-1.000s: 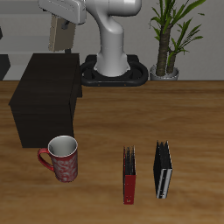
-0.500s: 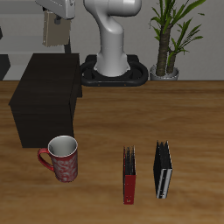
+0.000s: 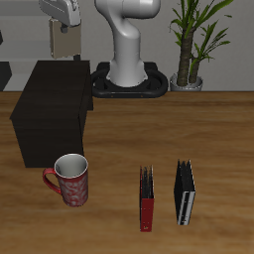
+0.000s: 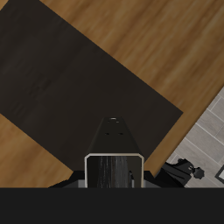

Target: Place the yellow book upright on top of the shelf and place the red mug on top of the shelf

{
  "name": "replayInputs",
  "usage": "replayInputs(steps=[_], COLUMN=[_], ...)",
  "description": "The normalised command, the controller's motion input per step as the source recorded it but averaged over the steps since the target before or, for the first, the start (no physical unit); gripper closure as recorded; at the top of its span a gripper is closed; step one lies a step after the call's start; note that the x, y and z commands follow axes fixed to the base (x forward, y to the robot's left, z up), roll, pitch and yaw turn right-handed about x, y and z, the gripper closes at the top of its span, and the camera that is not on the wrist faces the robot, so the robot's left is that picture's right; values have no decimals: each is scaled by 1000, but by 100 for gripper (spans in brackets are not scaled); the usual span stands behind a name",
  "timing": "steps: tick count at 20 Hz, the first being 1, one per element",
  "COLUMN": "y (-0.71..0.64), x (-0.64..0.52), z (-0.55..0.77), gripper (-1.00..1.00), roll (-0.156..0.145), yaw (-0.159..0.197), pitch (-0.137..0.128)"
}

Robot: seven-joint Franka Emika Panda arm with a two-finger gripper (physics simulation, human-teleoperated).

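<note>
My gripper is shut on the yellow book, a thin tan book that hangs upright in the air above the back part of the shelf, clear of its top. In the wrist view the book shows edge-on, straight below me, over the shelf's flat dark top. The red mug stands upright on the table in front of the shelf, near the table's front edge, its handle pointing away from the books.
A red book and a black book with white stripes stand upright near the table's front edge. The robot's base and a potted plant are at the back.
My gripper has carried the yellow book sideways, away from the robot's base and further over the shelf, with a slight rise and then a small drop. The mug and the other books have not moved.
</note>
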Motion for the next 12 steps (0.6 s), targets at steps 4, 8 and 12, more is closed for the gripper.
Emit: replayInputs(steps=[4,8,12], y=[23,-50,-106], x=[70,12,-46], z=[-51,-67,42], gripper=[100,100,100], roll=[49,12,67], yaw=[-10,-14,9], pitch=[4,-10,-43])
